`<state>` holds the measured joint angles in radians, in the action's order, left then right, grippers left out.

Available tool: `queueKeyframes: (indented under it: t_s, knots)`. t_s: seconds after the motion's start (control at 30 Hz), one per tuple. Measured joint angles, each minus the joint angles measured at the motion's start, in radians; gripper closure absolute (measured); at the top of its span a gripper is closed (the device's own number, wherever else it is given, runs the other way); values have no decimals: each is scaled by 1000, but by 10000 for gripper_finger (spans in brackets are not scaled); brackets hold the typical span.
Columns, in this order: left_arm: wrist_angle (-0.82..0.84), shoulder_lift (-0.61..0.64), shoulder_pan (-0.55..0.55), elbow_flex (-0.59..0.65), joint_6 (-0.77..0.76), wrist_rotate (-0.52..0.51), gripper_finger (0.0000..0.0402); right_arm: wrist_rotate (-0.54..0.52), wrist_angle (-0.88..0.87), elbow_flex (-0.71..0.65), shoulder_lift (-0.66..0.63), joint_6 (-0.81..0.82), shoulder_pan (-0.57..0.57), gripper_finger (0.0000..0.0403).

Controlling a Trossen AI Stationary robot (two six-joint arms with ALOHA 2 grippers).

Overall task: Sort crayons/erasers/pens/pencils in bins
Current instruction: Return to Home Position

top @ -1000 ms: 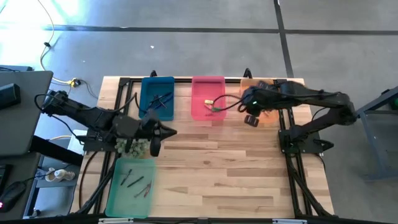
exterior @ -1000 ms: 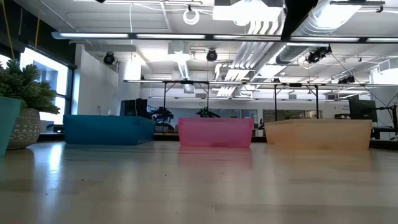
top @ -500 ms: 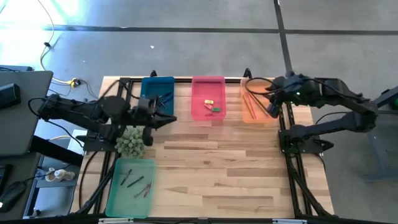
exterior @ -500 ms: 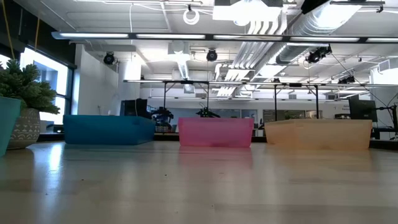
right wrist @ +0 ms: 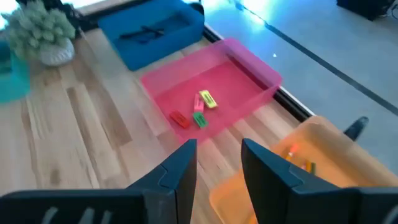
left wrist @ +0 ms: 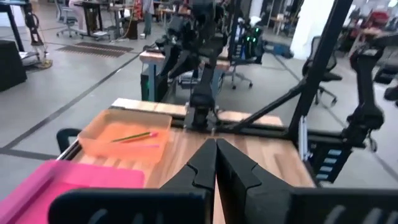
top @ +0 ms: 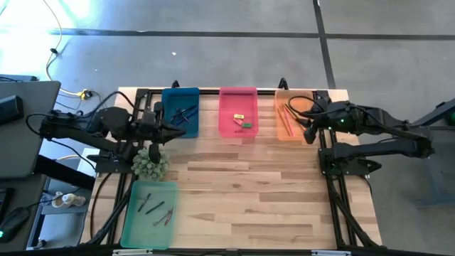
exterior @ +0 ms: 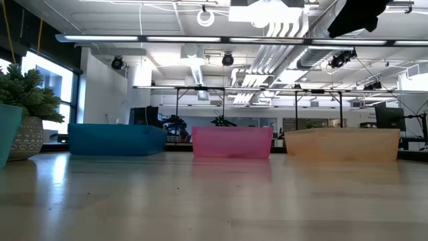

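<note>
Crayons [top: 158, 211]: They lay in the green bin [top: 128, 213] at my near left corner. I judged them light, waxy and apt to snap, so best taken across the middle of the stick with a soft squeeze.
Erasers [right wrist: 198, 112]: They sat loose on the floor of the pink bin [top: 223, 114]. I took them for rubbery and grippy, too squat to roll, and best pinched across the short sides.
Pens [top: 183, 114]: They lay crossed in the blue bin [top: 166, 114]. I judged them stiff, smooth and likely to slip or roll, so best held at mid-length.
Pencils [left wrist: 132, 137]: They lay in the orange bin [left wrist: 118, 152]. I judged them thin, stiff and light, and likely to swing if held near an end.
Bins: I reckoned them shallow, thin-walled and easily nudged. Three stood in a row along the far edge, and the green one stood alone.
Table [top: 249, 192]: I saw nothing of the task left on the boards.
Left gripper [left wrist: 216, 149]: Its fingers were pressed together on nothing. It hung at the near end of the blue bin, above the plant [top: 150, 162].
Right gripper [right wrist: 219, 149]: Its fingers stood parted and bare. It hung over the near right corner of the orange bin.
Edges: I judged the bin rims, the plant and the dark frame [top: 323, 160] at the sides to be the things to clear.
Open room: The whole middle and near right of the boards seemed free for a swing.
</note>
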<state>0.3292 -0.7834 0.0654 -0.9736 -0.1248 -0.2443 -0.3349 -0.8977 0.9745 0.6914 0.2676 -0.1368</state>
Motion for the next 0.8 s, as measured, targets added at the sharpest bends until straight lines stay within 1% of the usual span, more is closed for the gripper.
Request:
queueKeyframes:
  t_s: [0.17,0.27,0.4,0.5,0.67,0.8]
  knots:
    - [-69,73,0,148,5,0,402,1,115,-78,-14,39,0,286]
    - [-139,145,0,236,-3,8,401,-7,131,-87,-10,47,0,286]
    - [-237,248,0,353,-7,37,401,-58,182,-87,-13,71,-1,286]
    - [-275,329,0,436,-14,43,401,-79,234,-87,-14,72,-1,286]
    - [-276,450,0,553,-55,43,401,-81,291,-87,-11,80,-1,286]
    - [-276,536,0,628,-82,43,401,-82,299,-87,-11,132,-1,286]
